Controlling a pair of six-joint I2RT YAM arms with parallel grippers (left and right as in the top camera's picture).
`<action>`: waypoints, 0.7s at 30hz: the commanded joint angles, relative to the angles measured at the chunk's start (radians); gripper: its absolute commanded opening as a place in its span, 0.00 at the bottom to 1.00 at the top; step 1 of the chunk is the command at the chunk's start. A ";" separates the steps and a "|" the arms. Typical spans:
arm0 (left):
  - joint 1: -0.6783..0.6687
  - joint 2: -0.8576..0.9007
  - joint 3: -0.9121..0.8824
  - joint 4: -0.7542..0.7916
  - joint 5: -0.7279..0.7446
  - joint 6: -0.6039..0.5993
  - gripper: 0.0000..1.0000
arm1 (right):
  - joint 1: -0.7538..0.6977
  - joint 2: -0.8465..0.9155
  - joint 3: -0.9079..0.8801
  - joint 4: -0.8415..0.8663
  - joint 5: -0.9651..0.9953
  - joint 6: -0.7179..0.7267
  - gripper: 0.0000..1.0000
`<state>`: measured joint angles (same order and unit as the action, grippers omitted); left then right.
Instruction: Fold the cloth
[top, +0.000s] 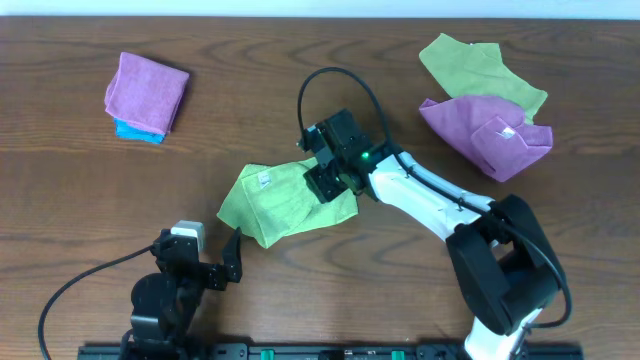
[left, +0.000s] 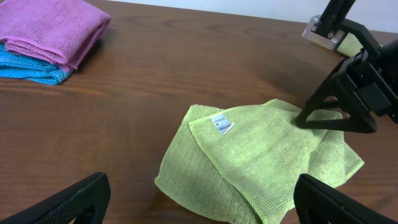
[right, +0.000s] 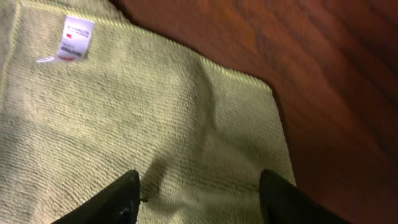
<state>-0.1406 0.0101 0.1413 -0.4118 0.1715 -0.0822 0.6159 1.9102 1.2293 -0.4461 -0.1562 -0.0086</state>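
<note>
The lime-green cloth (top: 285, 205) lies folded over itself on the wooden table, its white tag (top: 265, 180) facing up near the upper left corner. It also shows in the left wrist view (left: 261, 162) and fills the right wrist view (right: 137, 124). My right gripper (top: 328, 182) hovers open just above the cloth's right part, its fingers (right: 199, 193) spread over the fabric with nothing between them. My left gripper (top: 222, 262) is open and empty at the front edge, short of the cloth's near edge; its fingertips (left: 202, 202) frame the cloth.
A folded purple cloth (top: 146, 90) on a blue one (top: 138, 131) lies at the back left. A duller green cloth (top: 480, 70) and a crumpled purple cloth with a white tag (top: 490, 135) lie at the back right. A black cable (top: 335, 85) loops behind my right gripper.
</note>
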 joint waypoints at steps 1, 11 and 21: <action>-0.004 -0.006 -0.021 -0.002 -0.014 -0.011 0.95 | 0.010 0.007 -0.002 0.006 -0.010 0.000 0.60; -0.004 -0.006 -0.021 -0.002 -0.014 -0.011 0.95 | 0.044 0.051 -0.002 0.009 -0.010 -0.008 0.56; -0.004 -0.006 -0.021 -0.002 -0.014 -0.011 0.95 | 0.055 0.068 0.004 0.016 -0.009 -0.006 0.08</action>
<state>-0.1406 0.0101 0.1413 -0.4118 0.1715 -0.0822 0.6643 1.9759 1.2293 -0.4316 -0.1612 -0.0147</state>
